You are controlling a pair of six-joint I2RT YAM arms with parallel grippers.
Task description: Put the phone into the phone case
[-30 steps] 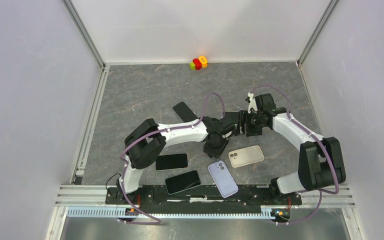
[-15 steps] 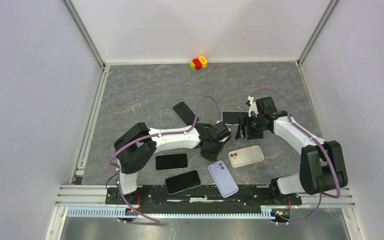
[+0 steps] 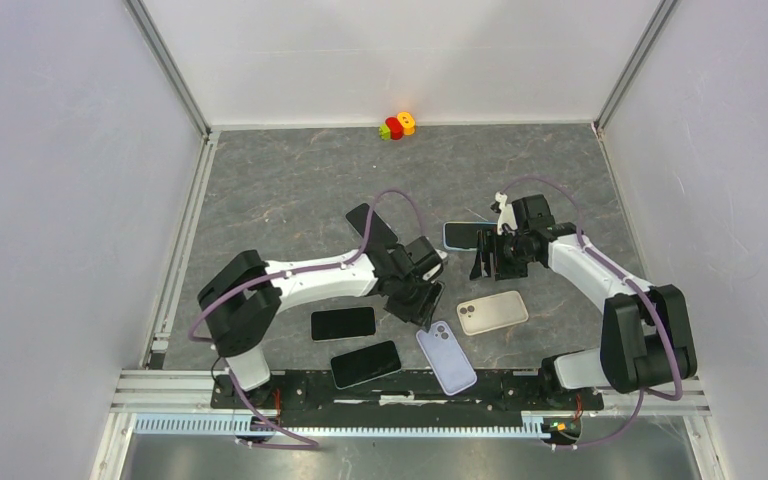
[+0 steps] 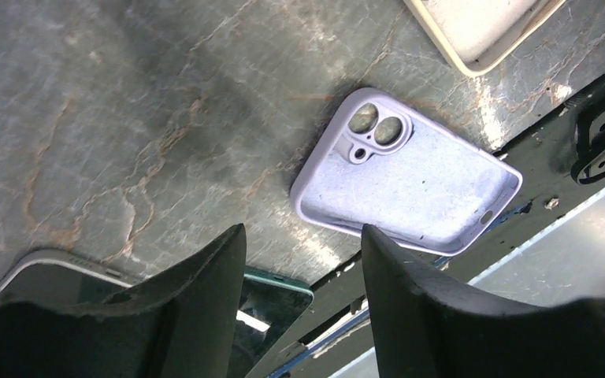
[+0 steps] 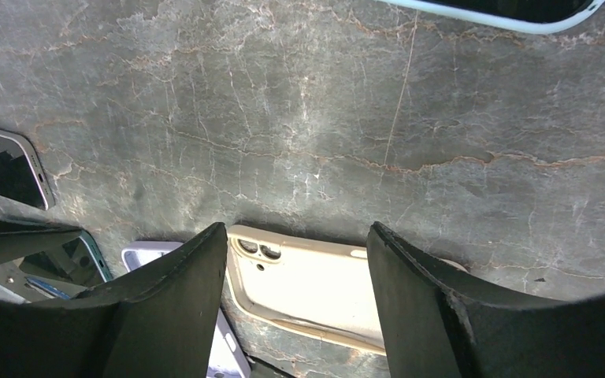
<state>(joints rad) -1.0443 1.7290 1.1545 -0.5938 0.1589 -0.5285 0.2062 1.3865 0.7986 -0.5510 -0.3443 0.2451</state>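
Two empty cases lie on the surface [image 3: 290, 180]: a purple case [image 4: 410, 189] and a cream case [image 5: 307, 291]. Both look open side up. Four phones [image 3: 343, 323] lie around them. No phone is in a case yet, and no hand holds one.

The left hand [image 4: 301, 240] hangs near the purple case, fingers apart, with nothing between them. The right hand [image 5: 296, 236] hangs over bare surface near the cream case, fingers apart too, holding nothing. A blue-edged phone [image 3: 460, 235] lies just beside it.

I think the job is not yet at the pick-up step. Next, the left hand needs to go down to the purple case and turn it on the table.
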